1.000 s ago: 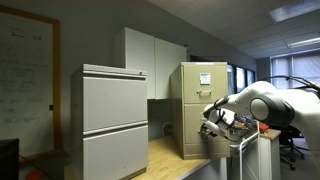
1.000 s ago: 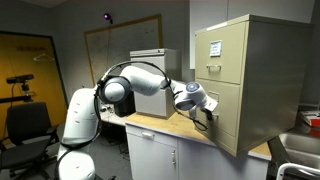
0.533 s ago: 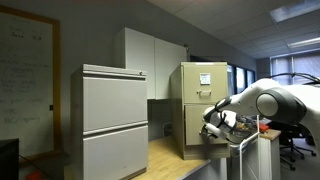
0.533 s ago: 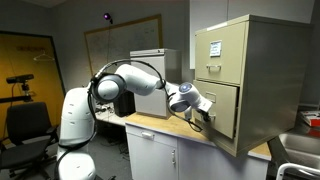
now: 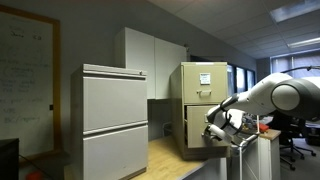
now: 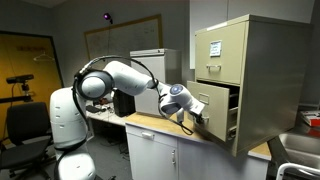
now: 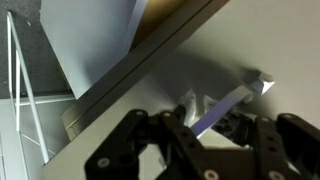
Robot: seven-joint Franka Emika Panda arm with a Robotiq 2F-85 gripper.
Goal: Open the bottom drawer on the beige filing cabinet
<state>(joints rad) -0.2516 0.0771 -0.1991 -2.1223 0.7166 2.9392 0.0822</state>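
In an exterior view, the tall, narrow yellowish-beige metal filing cabinet point(image 5: 200, 85) stands on a wooden counter top point(image 5: 165, 155), beside a wider pale grey cabinet point(image 5: 113, 120) with two broad drawers showing. One white robot arm point(image 5: 275, 100) reaches in from the side. Its dark gripper point(image 5: 214, 130) is at the front of the lower beige drawer point(image 5: 196, 128), which sits low in the cabinet, under one same-looking upper drawer point(image 5: 203, 80).

In an exterior view from another place, the beige cabinet point(image 6: 265, 70) shows two stacked drawers. The upper drawer point(image 6: 218, 50) is flush and shut. The bottom drawer point(image 6: 214, 105) stands partly drawn out, with a dark gap behind its front. Its long axis runs level, front to back, and its upright rectangular front faces the arm point(image 6: 100, 85). The gripper point(image 6: 196, 117) is right at that front, at handle height. Whether it clamps anything cannot be told here.

In the wrist view, the plain beige drawer front point(image 7: 230, 50) fills the frame on a slant. One small bright metal handle point(image 7: 232, 102) crosses it, lying between the black fingers point(image 7: 130, 145) of the gripper point(image 7: 205, 140). The picture is blurred, so I cannot tell whether the jaws are closed on the handle.
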